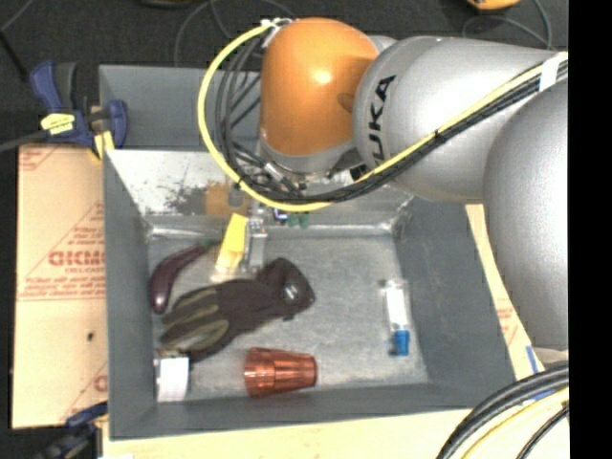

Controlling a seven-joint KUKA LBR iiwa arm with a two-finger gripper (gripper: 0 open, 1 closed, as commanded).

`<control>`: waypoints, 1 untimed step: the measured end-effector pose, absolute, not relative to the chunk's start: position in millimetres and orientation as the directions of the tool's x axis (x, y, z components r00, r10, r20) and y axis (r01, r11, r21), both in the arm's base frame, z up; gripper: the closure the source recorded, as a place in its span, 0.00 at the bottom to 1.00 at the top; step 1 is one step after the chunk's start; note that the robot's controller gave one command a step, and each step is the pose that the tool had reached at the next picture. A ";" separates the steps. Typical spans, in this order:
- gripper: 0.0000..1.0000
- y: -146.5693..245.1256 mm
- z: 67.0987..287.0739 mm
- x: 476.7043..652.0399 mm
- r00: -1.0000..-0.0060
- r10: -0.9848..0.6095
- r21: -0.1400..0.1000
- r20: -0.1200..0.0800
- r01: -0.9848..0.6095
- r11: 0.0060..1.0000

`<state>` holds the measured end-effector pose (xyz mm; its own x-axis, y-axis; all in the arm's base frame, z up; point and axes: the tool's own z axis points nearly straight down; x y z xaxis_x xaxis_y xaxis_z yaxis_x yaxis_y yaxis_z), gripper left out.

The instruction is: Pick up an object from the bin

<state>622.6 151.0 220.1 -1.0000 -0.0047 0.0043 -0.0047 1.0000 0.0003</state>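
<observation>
Grey bin [354,256] — end effector [251,247] above the dark glove [239,309], half-hidden, grip unreadable.

The bin [124,285] is plain grey metal, and its back slope is speckled with dark flecks. The glove [239,306] is a deep plum-brown with olive-drab fingers. The aubergine-shaped thing [167,277] is a glossy dark purple. The cup [279,372] is a shiny copper-red. The tube [396,318] is white with a blue cap, and the little roll [173,378] is white too. The block [230,240] is yellow. The arm [449,113] is silver with black lettering, its wrist cover [311,84] orange, its cable [215,75] yellow.
</observation>
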 end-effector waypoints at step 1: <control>0.00 150.3 225.3 624.0 -1.000 -0.002 0.001 -0.004 -0.002 1.000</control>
